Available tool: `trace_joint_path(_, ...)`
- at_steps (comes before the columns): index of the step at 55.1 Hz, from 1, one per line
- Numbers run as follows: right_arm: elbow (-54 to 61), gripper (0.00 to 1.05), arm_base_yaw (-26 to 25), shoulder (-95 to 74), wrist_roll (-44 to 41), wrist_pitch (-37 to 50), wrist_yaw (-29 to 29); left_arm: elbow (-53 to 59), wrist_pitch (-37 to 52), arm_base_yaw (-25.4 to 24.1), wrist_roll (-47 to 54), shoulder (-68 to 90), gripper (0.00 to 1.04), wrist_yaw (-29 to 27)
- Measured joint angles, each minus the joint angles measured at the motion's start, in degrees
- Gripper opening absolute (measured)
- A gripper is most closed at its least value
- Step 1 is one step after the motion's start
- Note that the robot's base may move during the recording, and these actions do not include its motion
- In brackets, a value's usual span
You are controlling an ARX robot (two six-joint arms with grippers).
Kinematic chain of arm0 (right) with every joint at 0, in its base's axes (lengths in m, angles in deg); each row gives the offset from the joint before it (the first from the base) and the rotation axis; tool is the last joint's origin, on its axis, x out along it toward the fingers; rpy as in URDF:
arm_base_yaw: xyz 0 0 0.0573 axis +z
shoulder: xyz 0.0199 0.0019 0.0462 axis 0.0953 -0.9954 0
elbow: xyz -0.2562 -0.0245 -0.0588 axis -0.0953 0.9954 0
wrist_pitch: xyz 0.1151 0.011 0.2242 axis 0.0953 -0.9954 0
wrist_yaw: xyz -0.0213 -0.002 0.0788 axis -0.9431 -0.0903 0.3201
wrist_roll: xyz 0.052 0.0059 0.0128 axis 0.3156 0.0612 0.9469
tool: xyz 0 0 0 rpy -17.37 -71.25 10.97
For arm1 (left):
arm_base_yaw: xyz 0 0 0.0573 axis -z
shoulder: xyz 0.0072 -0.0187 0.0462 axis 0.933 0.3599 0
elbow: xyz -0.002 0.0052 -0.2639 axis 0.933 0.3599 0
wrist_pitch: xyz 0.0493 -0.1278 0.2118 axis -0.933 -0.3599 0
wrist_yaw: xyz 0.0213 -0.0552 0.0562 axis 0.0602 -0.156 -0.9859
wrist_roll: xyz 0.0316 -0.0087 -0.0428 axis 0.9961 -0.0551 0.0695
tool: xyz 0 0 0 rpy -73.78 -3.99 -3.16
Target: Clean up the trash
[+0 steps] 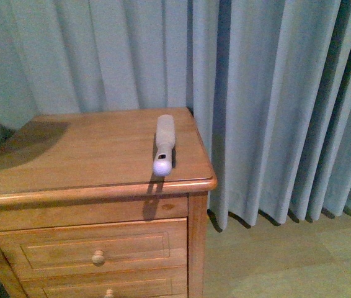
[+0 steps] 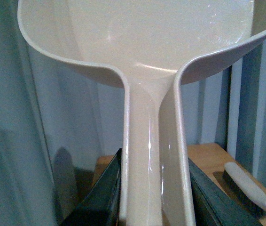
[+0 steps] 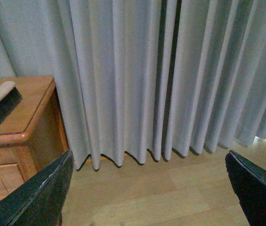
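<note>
**Q:** Which containers appear, and what do they hold?

**A:** The cabinet [image 1: 88, 149] fills the lower left of the front view. Its drawers [image 1: 95, 248] are closed, so their contents are unseen. The dustpan [image 2: 161, 37] fills the left wrist view, its scoop bare. The left gripper [image 2: 154, 202] is clamped on the dustpan's handle, one dark finger on either side. The trash shows in no view, so its place cannot be told.

**Q:** What of edges and free room?

**A:** The curtain [image 1: 275, 93] spans the upper frame and reaches the floor [image 1: 287, 261], which lies open at lower right. The brush [image 1: 164, 139] lies on the cabinet top near centre frame, its handle tip at the front edge. The right gripper [image 3: 147, 193] is spread wide above the floor, holding nothing.
</note>
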State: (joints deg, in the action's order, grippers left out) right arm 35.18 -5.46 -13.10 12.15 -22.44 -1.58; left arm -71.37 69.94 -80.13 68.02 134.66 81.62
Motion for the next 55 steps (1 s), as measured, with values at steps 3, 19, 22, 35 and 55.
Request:
trace_joint_path(3,0.0,0.97,0.0,0.0,0.0,0.0,0.0,2.0,-1.4,-4.1,-3.6,-5.4,0.28,3.3)
trace_joint_path(19,0.0,0.97,0.0,0.0,0.0,0.0,0.0,9.7,-8.2,-17.7,-17.4,-25.4,0.28,14.4)
trace_joint_path(22,0.0,0.97,0.0,0.0,0.0,0.0,0.0,10.1,-8.6,-17.7,-18.3,-26.0,0.28,14.5)
trace_joint_path(35,-10.0,0.97,9.9,-28.2,10.0,-2.6,5.2,10.2,-8.7,-17.7,-19.8,-26.1,0.28,14.6)
trace_joint_path(55,-43.4,0.97,25.8,-74.7,17.1,5.3,-1.5,10.2,-8.7,-17.7,-20.1,-26.1,0.28,14.7)
